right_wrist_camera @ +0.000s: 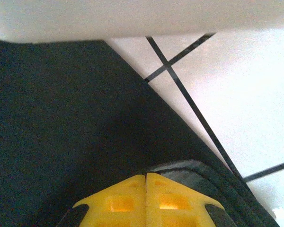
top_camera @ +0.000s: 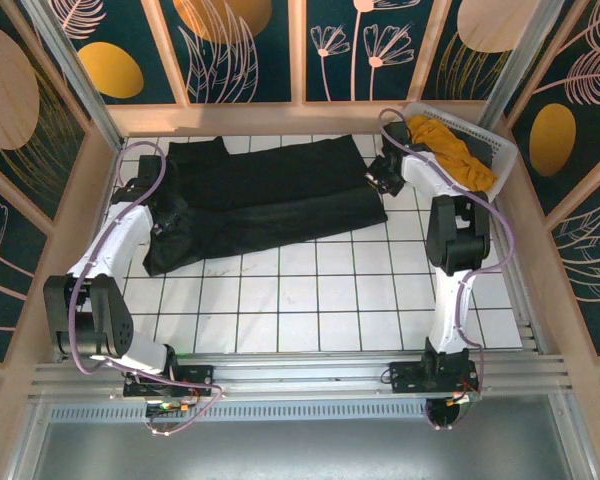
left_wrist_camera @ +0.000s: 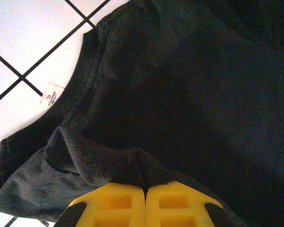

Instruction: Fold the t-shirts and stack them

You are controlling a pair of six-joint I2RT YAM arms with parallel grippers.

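The black t-shirt (top_camera: 270, 195) lies folded lengthwise across the far half of the tiled table. My left gripper (top_camera: 163, 215) is at its left end, near the collar. There the yellow jaws (left_wrist_camera: 146, 188) are shut on a raised pinch of the black cloth (left_wrist_camera: 180, 94), beside the white neck label (left_wrist_camera: 49, 93). My right gripper (top_camera: 382, 180) is at the shirt's right end. Its jaws (right_wrist_camera: 146, 176) are shut on the hem edge of the black cloth (right_wrist_camera: 61, 118). The mustard-yellow t-shirt (top_camera: 450, 150) is bunched in the basket at the far right.
The white lattice basket (top_camera: 467, 122) stands tilted in the back right corner, just beyond my right wrist. Wooden rails and patterned panels wall in the table on three sides. Bare white tiles (top_camera: 310, 300) stretch from the shirt to the arm bases.
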